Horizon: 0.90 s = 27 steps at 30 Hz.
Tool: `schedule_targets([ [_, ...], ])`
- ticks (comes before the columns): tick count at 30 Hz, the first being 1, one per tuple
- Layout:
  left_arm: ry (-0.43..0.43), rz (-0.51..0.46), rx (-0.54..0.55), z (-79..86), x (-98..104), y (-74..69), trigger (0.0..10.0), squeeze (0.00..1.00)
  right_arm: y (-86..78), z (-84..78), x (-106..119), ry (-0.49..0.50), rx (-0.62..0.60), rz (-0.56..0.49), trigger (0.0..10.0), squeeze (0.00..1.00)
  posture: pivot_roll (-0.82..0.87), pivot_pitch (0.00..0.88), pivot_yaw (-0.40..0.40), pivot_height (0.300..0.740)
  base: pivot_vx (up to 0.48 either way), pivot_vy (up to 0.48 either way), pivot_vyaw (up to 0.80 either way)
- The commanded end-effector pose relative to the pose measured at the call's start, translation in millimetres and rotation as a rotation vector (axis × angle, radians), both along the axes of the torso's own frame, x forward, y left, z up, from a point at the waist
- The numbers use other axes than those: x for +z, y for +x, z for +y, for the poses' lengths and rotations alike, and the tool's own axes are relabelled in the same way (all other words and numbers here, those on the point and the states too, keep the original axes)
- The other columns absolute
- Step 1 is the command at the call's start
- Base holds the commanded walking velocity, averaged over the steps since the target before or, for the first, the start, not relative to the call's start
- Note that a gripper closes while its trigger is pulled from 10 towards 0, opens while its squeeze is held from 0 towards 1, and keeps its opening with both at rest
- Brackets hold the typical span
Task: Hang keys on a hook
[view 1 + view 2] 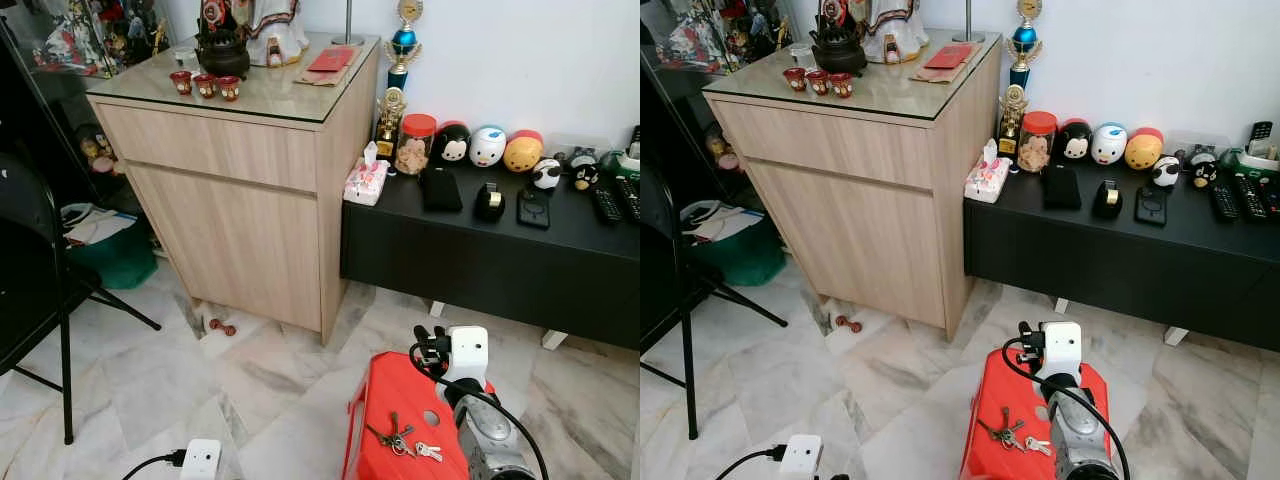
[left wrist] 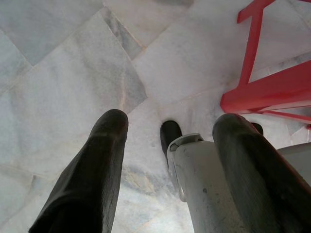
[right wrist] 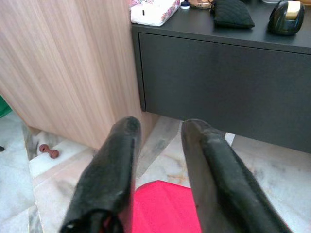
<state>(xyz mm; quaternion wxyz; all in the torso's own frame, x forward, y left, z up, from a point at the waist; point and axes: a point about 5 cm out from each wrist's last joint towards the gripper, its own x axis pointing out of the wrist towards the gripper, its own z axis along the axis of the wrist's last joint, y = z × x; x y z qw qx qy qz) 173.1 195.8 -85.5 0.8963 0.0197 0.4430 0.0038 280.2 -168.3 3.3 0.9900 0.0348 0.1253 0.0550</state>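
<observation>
A pale wood cabinet [image 1: 240,190] with a glass top stands ahead and to the left of the right gripper [image 3: 158,131]. Just ahead of that gripper runs a low black bench [image 1: 500,250], touching the cabinet's side. The floor [image 1: 150,380] is grey-veined marble tile. Directly under the gripper sits a red stool [image 1: 395,400]. The right arm reaches out over the stool's far edge, and its two black fingers [image 3: 116,165] stand a little apart with nothing between them, aimed at the bench front and the foot of the cabinet.

A black folding chair [image 1: 40,300] stands far to the gripper's left. The left gripper [image 2: 170,128] hangs low over the floor, fingers [image 2: 97,170] spread wide and holding nothing, the stool's red legs just off to one side of it.

The keys [image 1: 400,438] lie on the stool's seat, behind the right gripper and to the left of its wrist, not in its hold. The left gripper's white wrist camera hangs above the floor to the left of the stool. A tissue pack [image 1: 366,180] rests on the bench's near-left corner, ahead of the gripper. A small red dumbbell-shaped thing [image 1: 221,326] lies on the floor at the cabinet's foot.
</observation>
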Motion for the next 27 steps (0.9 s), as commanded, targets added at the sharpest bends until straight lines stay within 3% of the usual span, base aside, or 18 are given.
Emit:
schedule_targets([
  [1,0.000,0.023,-0.002,-0.2,-2.4,-4.5,10.0,0.00,5.3,2.0,4.8,0.002,-0.005,-0.015,10.0,1.00,0.02,0.002,-0.024,0.740,0.000,0.000,0.00],
  [2,-0.001,0.023,-0.001,-0.3,-2.4,-4.5,10.0,0.00,5.2,1.9,4.1,0.000,-0.008,-0.007,10.0,0.93,0.02,0.003,-0.024,0.740,0.000,0.000,0.00],
  [3,-0.001,0.024,-0.001,-0.4,-2.5,-4.5,10.0,0.00,5.1,1.6,3.5,-0.005,-0.010,-0.001,10.0,0.72,0.02,0.004,-0.024,0.740,0.000,0.000,0.00],
  [4,-0.001,0.024,-0.001,-0.5,-2.5,-4.6,10.0,0.00,4.9,1.3,2.9,-0.010,-0.015,0.006,10.0,0.00,0.02,0.004,-0.024,0.740,0.000,0.000,0.00],
  [16,0.000,0.027,0.002,0.6,-2.8,-5.5,10.0,0.00,3.6,-0.3,-2.8,-0.046,-0.021,0.072,10.0,0.00,0.02,0.021,-0.027,0.740,0.000,0.000,0.00],
  [27,-0.002,0.032,0.003,-0.9,-3.7,-7.1,10.0,0.00,5.1,5.6,-0.5,-0.045,0.031,0.061,10.0,0.00,0.02,0.025,-0.032,0.671,0.000,0.000,0.00],
])
